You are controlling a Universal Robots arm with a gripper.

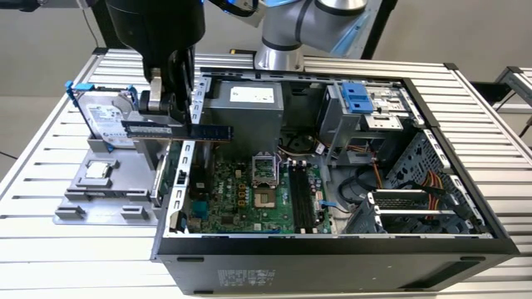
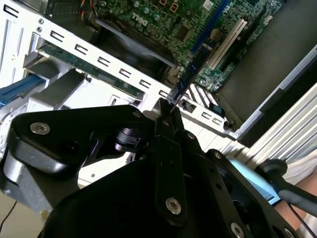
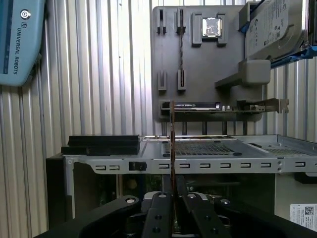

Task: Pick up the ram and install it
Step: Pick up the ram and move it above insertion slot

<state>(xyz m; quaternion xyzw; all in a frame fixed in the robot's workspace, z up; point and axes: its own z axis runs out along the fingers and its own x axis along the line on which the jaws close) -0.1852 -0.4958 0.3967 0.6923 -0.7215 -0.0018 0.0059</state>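
Note:
The ram [image 1: 199, 131] is a thin dark bluish stick held level in the air over the open computer case's wall on the exterior view's left. My gripper [image 1: 172, 119] is shut on it, coming down from above. Both wrist views show the ram edge-on, sticking out from between my fingers as a narrow blade [image 3: 172, 139] [image 2: 194, 62], with the gripper [image 3: 173, 187] [image 2: 167, 106] clamped on it. The motherboard's long black memory slots [image 1: 301, 200] lie inside the case, toward the exterior view's right of the ram and lower.
A grey parts holder [image 1: 83, 205] stands outside the case on the exterior view's left, carrying a silver hard drive in a blue frame [image 1: 106, 121] and a small processor chip [image 1: 98, 169]. The case holds a power supply [image 1: 246, 106], drive cage [image 1: 365, 106] and cables [image 1: 432, 184].

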